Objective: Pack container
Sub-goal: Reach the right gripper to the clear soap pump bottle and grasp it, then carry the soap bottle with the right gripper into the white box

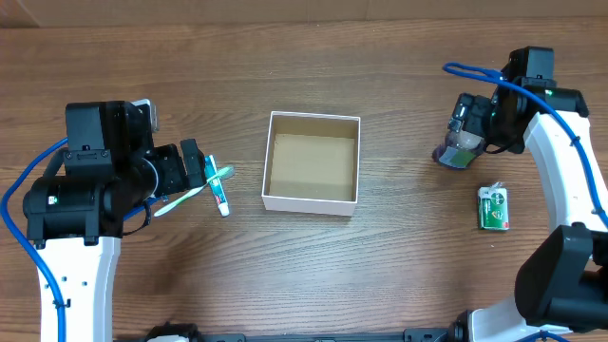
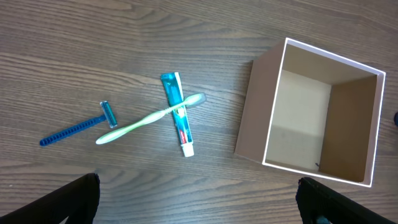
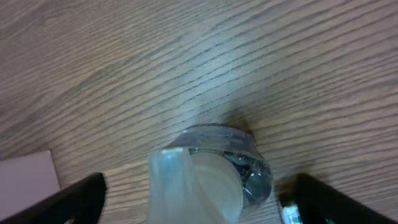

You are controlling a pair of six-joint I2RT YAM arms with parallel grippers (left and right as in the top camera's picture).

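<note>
The container (image 1: pixel 312 116) is a small white box with a brown, empty inside, at the table's middle; it also shows in the left wrist view (image 2: pixel 305 106). Left of it lie a green toothbrush (image 2: pixel 149 118) across a toothpaste tube (image 2: pixel 178 112), and a blue razor (image 2: pixel 78 127). My left gripper (image 1: pixel 198 169) is open and empty above the table beside them (image 2: pixel 199 205). My right gripper (image 1: pixel 467 133) is open (image 3: pixel 208 199) around a clear bottle with a frosted cap (image 3: pixel 211 174), which stands at the far right (image 1: pixel 454 154).
A small green packet (image 1: pixel 493 207) lies on the table in front of the bottle; its edge shows in the right wrist view (image 3: pixel 289 211). The container's corner shows at the lower left of that view (image 3: pixel 25 180).
</note>
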